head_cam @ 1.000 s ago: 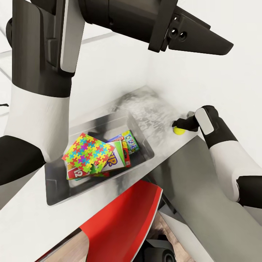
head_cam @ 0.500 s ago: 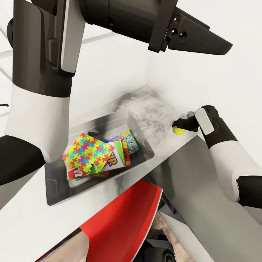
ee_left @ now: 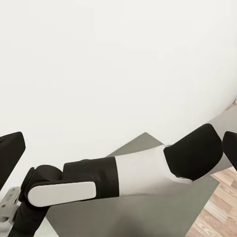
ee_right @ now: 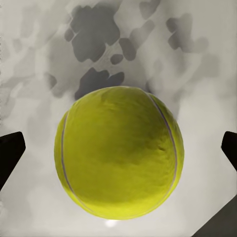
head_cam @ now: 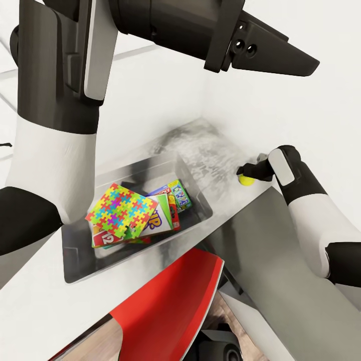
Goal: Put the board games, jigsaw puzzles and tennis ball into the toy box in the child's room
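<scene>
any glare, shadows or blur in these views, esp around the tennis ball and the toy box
Head view: the table is washed out near white, with dark mottled smudges between the toy box and tennis ball. Right wrist view: the ball looms large and sharp, a small bright spot beneath it. Left wrist view: flat, shadowless white wall.

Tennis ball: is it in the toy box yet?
No: the tennis ball sits on the table, outside the toy box, at the right pincer.

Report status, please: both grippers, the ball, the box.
Right gripper open, fingers either side of the ball, not closed. Left gripper raised, empty, open. Ball on the table, outside the box; puzzle and games inside. Nothing in the way.
</scene>
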Tool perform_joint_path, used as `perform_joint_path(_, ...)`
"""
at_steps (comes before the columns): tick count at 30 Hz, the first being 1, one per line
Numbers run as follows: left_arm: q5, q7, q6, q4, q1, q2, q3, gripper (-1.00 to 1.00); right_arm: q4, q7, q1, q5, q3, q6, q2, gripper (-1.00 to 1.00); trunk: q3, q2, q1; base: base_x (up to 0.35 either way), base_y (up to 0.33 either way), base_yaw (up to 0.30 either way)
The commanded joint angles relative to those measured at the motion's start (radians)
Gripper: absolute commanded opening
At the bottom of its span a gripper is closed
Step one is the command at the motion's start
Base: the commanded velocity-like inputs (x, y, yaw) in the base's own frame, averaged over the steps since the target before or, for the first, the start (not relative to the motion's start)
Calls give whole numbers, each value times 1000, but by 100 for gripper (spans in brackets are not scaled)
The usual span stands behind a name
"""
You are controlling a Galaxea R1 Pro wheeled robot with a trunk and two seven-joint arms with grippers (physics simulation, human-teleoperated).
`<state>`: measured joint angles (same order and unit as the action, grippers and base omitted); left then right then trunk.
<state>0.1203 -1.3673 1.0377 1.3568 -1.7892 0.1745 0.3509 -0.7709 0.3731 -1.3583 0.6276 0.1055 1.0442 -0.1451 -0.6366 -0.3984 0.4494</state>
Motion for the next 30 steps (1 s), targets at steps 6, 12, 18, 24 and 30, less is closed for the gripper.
perform_joint_path(6, 3, -1, 10, -1, -1, 0, 0, 100, -1, 9, -1, 11, 5, 2, -1, 100, -1, -2, 1, 0, 0, 0)
perform_joint_path(12, 2, -1, 10, -1, -1, 0, 0, 100, -1, 9, -1, 12, 4, 3, -1, 100, -1, -2, 1, 0, 0, 0)
perform_joint_path(18, 3, -1, 10, -1, -1, 0, 0, 100, -1, 9, -1, 12, 4, 3, 0, 100, -1, -2, 1, 0, 0, 0)
perform_joint_path(24, 2, -1, 10, -1, -1, 0, 0, 100, -1, 9, -1, 12, 3, 3, 0, 100, -1, -2, 1, 0, 0, 0)
perform_joint_path(30, 3, -1, 10, -1, -1, 0, 0, 100, -1, 8, -1, 12, 3, 3, -1, -100, -1, -2, 1, 0, 0, 0)
